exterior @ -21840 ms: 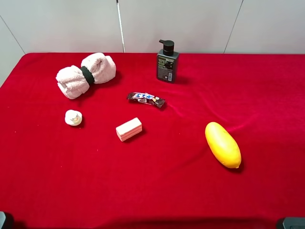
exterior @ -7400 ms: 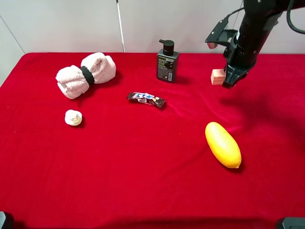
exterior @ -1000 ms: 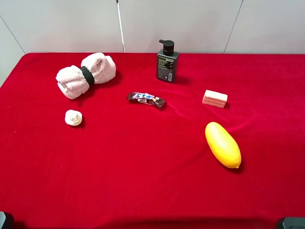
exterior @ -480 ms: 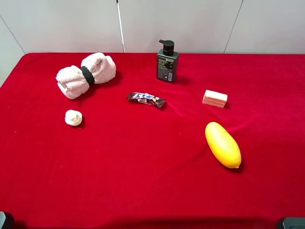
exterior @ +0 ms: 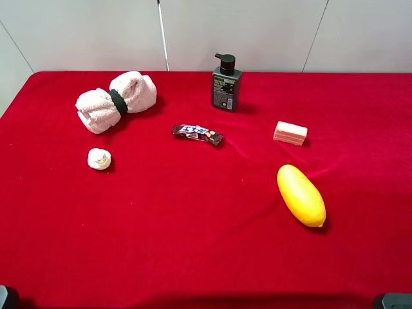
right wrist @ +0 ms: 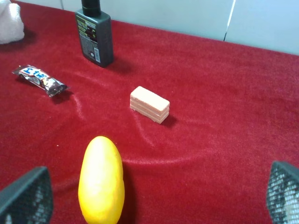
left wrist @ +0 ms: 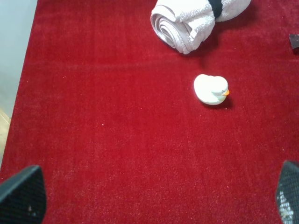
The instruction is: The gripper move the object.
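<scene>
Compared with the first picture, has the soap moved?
Yes. The soap went from left of the candy bar to its right, now lying between the bottle and the yellow fruit.

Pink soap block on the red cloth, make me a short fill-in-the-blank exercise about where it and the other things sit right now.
1. The pink soap block lies on the ____ cloth.
2. The dark pump bottle stands ____.
3. The long fruit nearest the block is ____ in colour.
4. A black ____ wraps the middle of the rolled towel.

Missing words: red; upright; yellow; band
</scene>
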You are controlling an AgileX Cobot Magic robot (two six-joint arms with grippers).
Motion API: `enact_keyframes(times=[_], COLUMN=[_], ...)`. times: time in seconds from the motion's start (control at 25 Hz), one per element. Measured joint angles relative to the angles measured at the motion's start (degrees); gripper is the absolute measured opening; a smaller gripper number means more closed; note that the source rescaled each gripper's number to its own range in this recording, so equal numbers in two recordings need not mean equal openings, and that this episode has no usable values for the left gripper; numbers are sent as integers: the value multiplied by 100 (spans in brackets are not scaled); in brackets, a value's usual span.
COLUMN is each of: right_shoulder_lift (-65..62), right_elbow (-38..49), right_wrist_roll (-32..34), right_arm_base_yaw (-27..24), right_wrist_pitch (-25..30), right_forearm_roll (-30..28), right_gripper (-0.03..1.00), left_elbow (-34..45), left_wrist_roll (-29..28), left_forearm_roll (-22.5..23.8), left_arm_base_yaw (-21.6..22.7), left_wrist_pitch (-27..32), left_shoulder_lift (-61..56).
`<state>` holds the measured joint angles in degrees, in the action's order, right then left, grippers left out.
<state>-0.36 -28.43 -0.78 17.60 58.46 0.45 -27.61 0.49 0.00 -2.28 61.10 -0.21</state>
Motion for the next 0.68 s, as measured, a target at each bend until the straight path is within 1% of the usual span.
enact_keyframes(times=[0.68], right_shoulder_lift=[0], right_elbow=[0], right_wrist_roll=[0], right_arm_base_yaw=[0], right_wrist_pitch=[6], right_forearm_roll=[0], right_gripper=[100], left_elbow=[0], left_wrist_roll=[0], left_forearm_roll=[0], left_arm_base_yaw=[0], left_wrist_pitch=[0], left_shoulder_lift=[0])
